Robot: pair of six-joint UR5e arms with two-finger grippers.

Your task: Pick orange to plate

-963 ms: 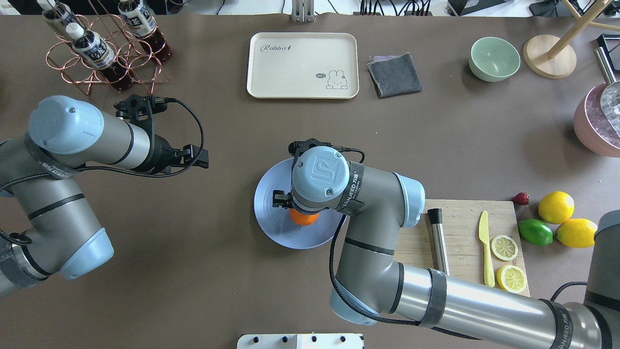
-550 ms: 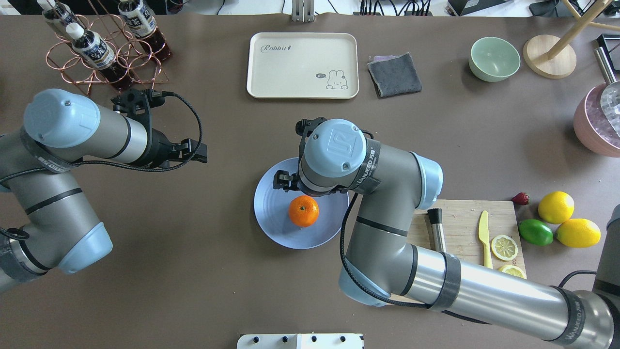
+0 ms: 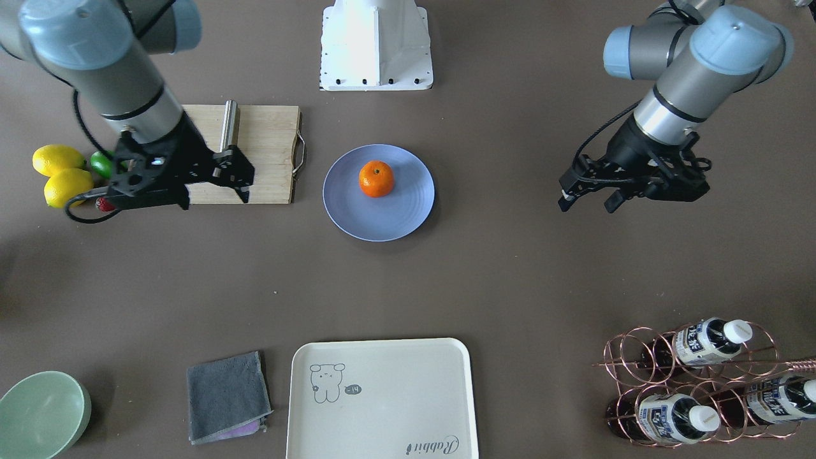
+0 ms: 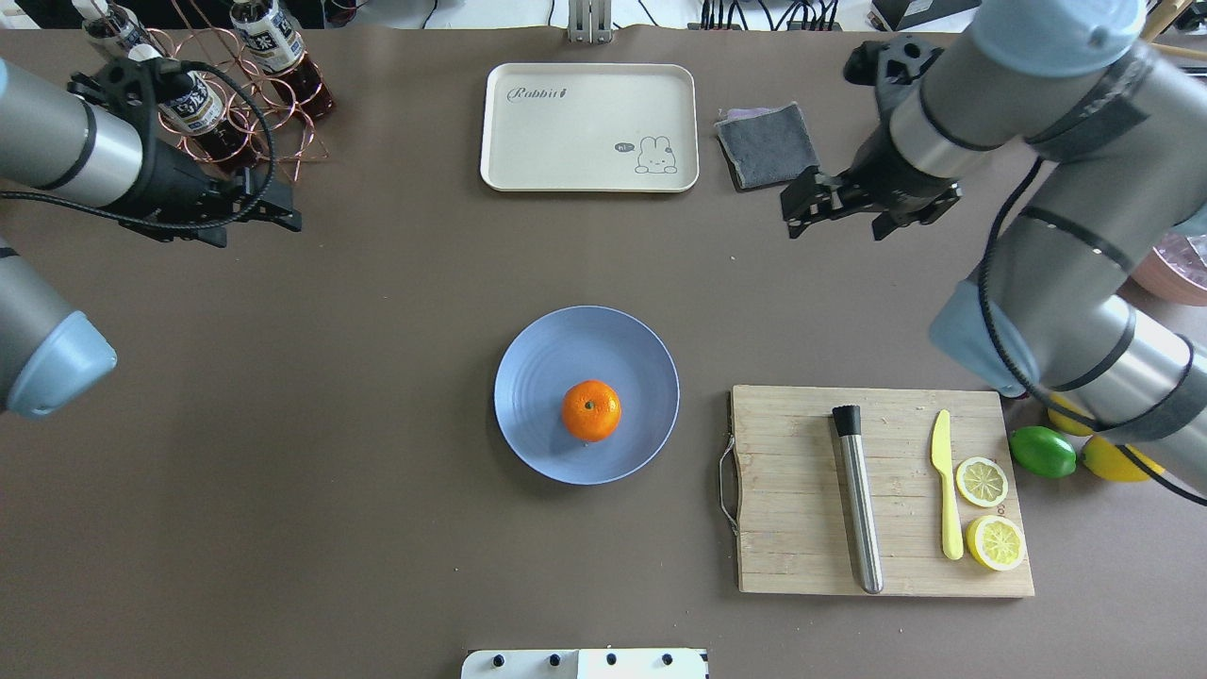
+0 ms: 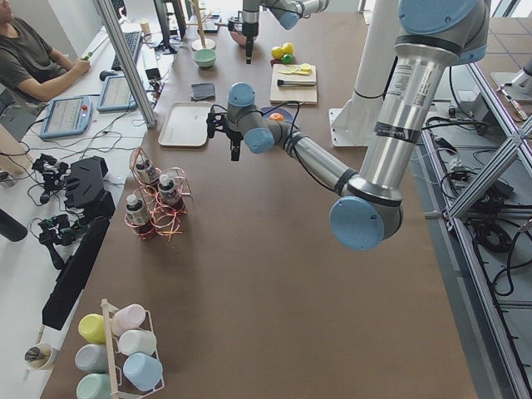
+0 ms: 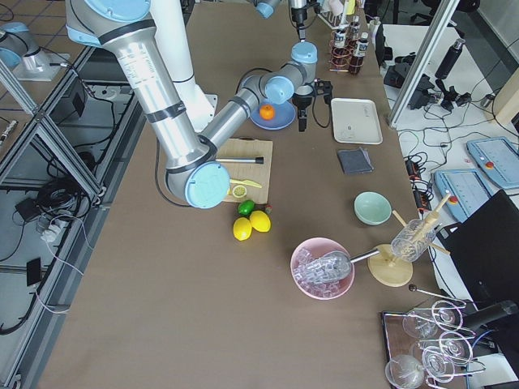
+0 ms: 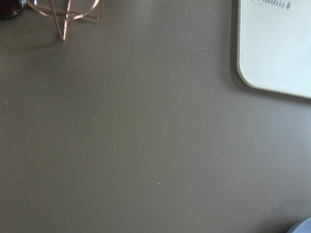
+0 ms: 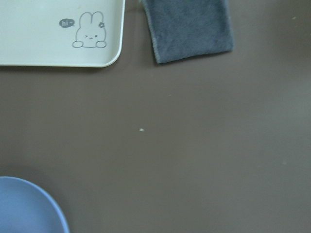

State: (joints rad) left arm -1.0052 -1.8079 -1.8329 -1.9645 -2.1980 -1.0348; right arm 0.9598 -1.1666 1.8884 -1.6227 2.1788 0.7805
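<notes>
The orange point(image 4: 591, 410) rests free on the pale blue plate point(image 4: 537, 377) at the table's middle, slightly toward the robot's side of the plate's centre. Nothing touches it. My right gripper point(image 4: 837, 224) hangs open and empty well off to the back right, beside the grey cloth point(image 4: 768, 143). My left gripper point(image 4: 253, 224) is open and empty at the far left, next to the copper bottle rack point(image 4: 226, 104). In the front-facing view the orange point(image 3: 376, 178) and the plate point(image 3: 382, 223) stand unobstructed between both arms. The right wrist view catches only the plate's rim point(image 8: 24, 208).
A wooden cutting board point(image 4: 801, 490) right of the plate carries a steel rod point(image 4: 858, 500), a yellow knife point(image 4: 946, 490) and lemon slices point(image 4: 982, 481). A lime point(image 4: 1042, 451) and lemons lie beyond it. The cream tray point(image 4: 589, 127) and green bowl point(image 3: 41, 411) sit at the back.
My right gripper let go of the orange, rose off the plate and swung away to the back right. The orange stays on the plate. My left arm drew back toward the bottle rack.
</notes>
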